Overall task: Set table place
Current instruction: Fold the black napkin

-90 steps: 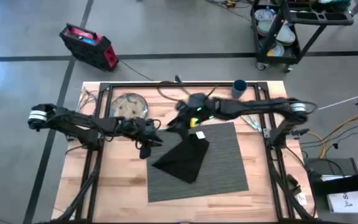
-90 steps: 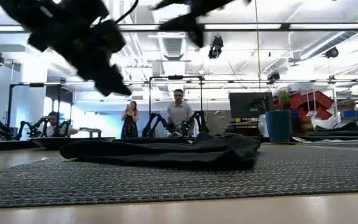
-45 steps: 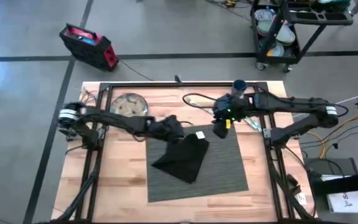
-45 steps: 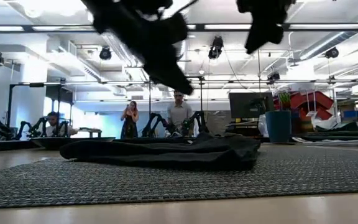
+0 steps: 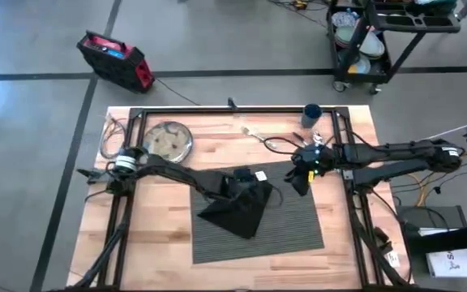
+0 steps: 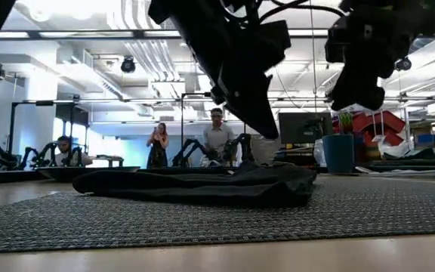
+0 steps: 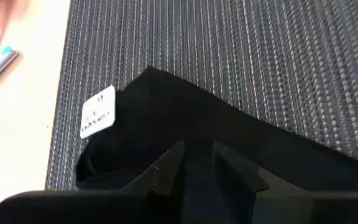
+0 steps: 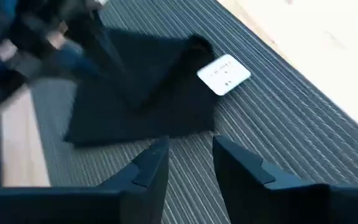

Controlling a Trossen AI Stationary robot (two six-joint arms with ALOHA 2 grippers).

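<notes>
Your black cloth napkin (image 5: 239, 209) lies rumpled, partly folded, on the dark grey ribbed placemat (image 5: 290, 223), its white tag (image 7: 98, 111) near the middle of the mat's far edge; judge it light, limp and likely to drag the mat, so pinch 1 free corner or folded edge rather than the bunched middle. Your left gripper (image 5: 242, 180) hovers over the tag end with its 2 fingers slightly parted, holding nothing. Your right gripper (image 5: 300, 180) hangs over the mat's far-right edge, fingers apart and empty, with the silvery plate (image 5: 168, 139) and blue cup (image 5: 312, 114) well apart on the table (image 5: 152, 243).
</notes>
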